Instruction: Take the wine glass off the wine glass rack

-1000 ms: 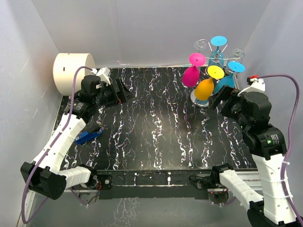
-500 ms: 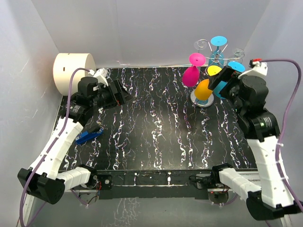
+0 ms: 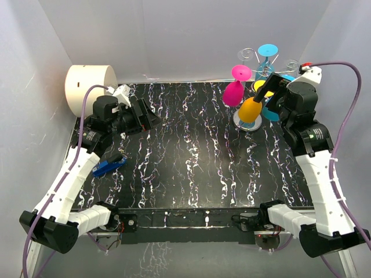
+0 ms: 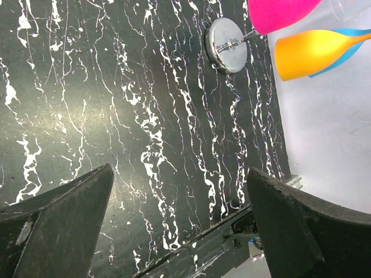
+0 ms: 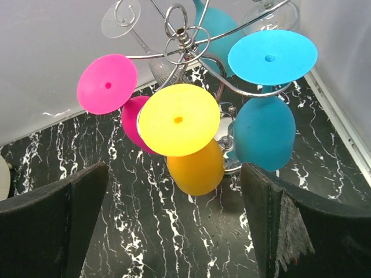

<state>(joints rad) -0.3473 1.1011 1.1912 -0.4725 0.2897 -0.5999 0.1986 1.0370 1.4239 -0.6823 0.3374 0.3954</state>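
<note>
Rack: silver wire stand (image 5: pixel 182 36) with curled arms and a shiny round base; a pink glass (image 5: pixel 107 84), yellow glass (image 5: pixel 178 119) and blue glass (image 5: pixel 272 57) hang upside down.
Yellow glass: straight ahead of the right gripper (image 5: pixel 177 231), not touching it.
Right gripper: jaws wide, empty.
Left gripper (image 4: pixel 179 226): jaws wide, empty; rack far ahead.

The wine glass rack (image 4: pixel 227 46) is shiny metal, the yellow glass (image 5: pixel 178 120) matt, the table (image 3: pixel 191 162) faintly glossy.

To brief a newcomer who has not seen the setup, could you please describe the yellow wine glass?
At the far right corner of the black marbled table stands a silver wine glass rack. Of the glasses hanging upside down from it, the yellow wine glass hangs between the pink glass and the blue glass, and alone has a yellow foot and orange-yellow bowl.
</note>
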